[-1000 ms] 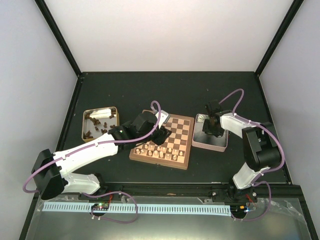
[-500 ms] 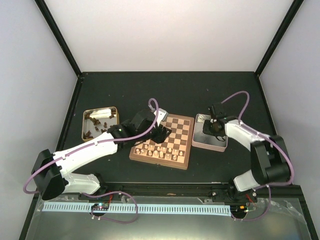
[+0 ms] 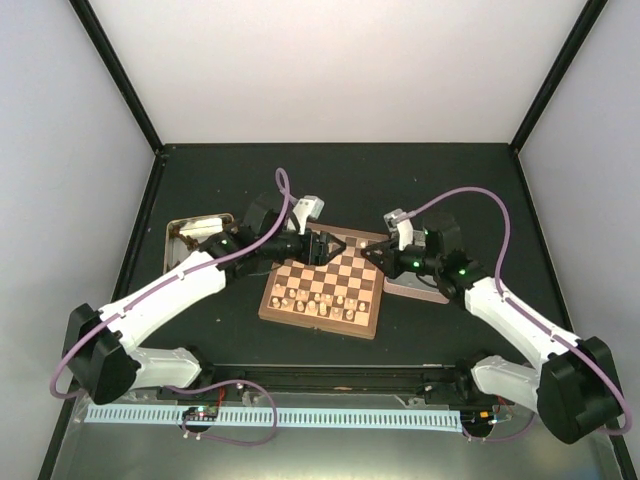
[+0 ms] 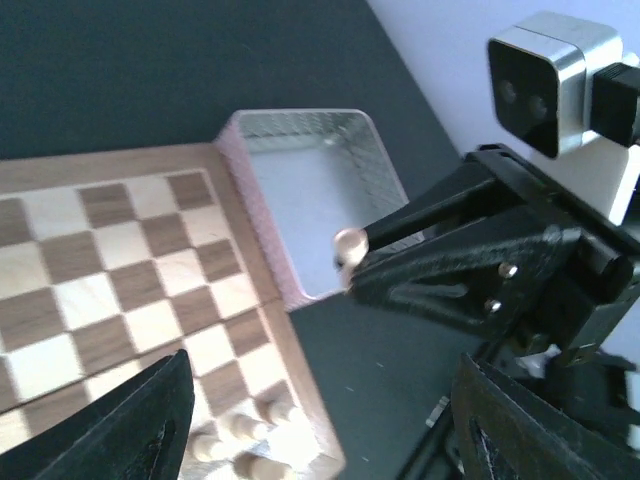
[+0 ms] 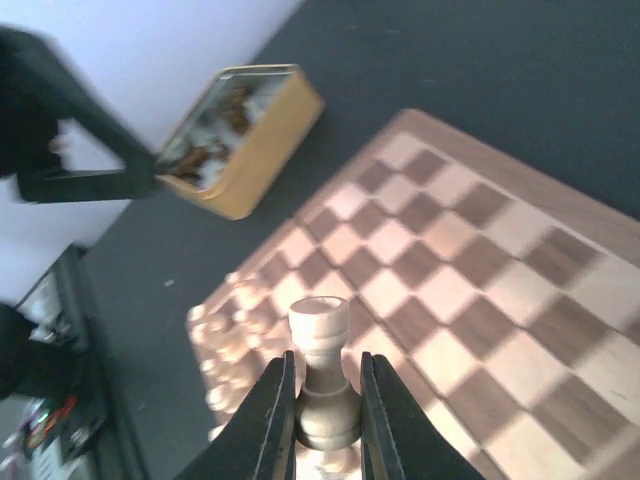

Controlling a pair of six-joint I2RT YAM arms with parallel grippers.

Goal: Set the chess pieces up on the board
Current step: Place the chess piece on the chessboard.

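The board (image 3: 340, 275) lies mid-table, with pale chess pieces (image 3: 316, 300) lined up on its near rows. My right gripper (image 5: 326, 372) is shut on the stem of a pale rook (image 5: 320, 325), held above the board (image 5: 450, 290). From above, that gripper (image 3: 373, 252) hovers at the board's far right corner. My left gripper (image 3: 330, 245) hangs over the far edge, facing it. Its black fingers (image 4: 130, 420) stand wide apart with nothing between them. The left wrist view shows the rook (image 4: 350, 245) in the other gripper's tips.
A gold tin (image 5: 240, 140) holding dark pieces sits left of the board, partly under my left arm (image 3: 190, 285). A pinkish tin (image 4: 300, 190), seemingly bare inside, stands right of the board (image 4: 110, 270), mostly under my right arm (image 3: 510, 310).
My right gripper closed on a pale rook in the right tin and carried it over the board's far right corner. My left gripper moved slightly toward the far edge.
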